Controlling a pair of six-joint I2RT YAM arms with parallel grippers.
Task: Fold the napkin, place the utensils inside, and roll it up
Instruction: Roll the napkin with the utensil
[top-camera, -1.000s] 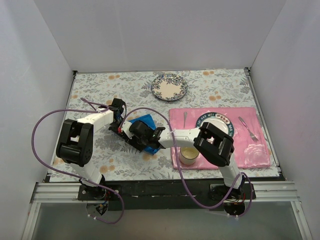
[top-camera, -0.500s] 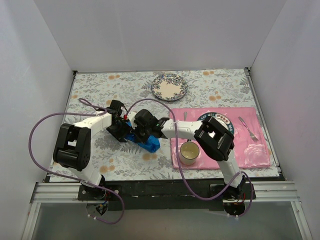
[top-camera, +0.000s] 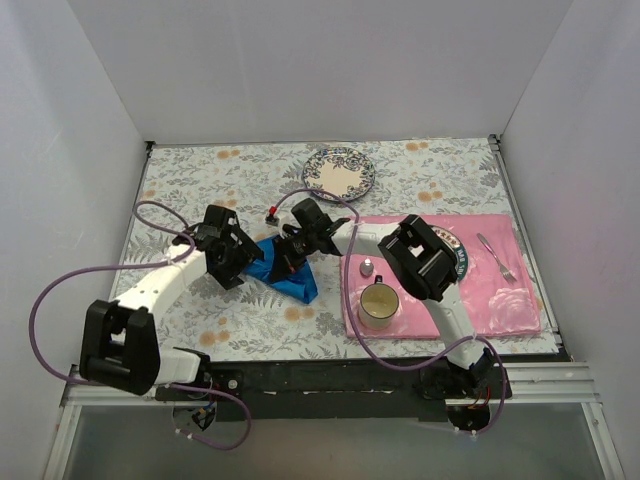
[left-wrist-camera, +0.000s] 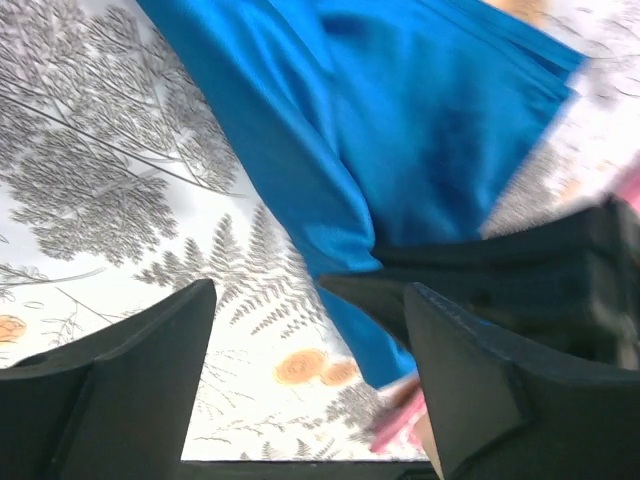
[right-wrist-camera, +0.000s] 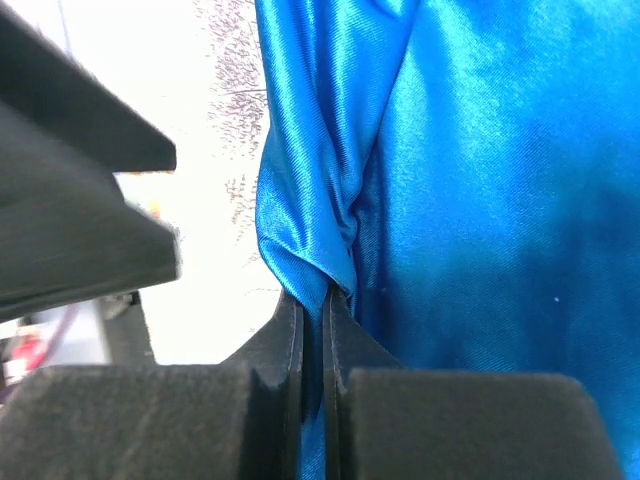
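Napkin (top-camera: 290, 280) lay crumpled on the worktop (top-camera: 180, 180), just left of the placemat (top-camera: 500, 300). Right claw (right-wrist-camera: 312, 300) was pinched on a fold of it. Left claw (left-wrist-camera: 308, 295) stood wide, holding nothing. Folding judged in hand; next, cloth needs drawing flat.

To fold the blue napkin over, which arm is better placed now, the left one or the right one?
Right. The right gripper is shut on a pinched edge of the napkin and could probably pull it over. The left gripper is open beside the cloth, holding nothing.
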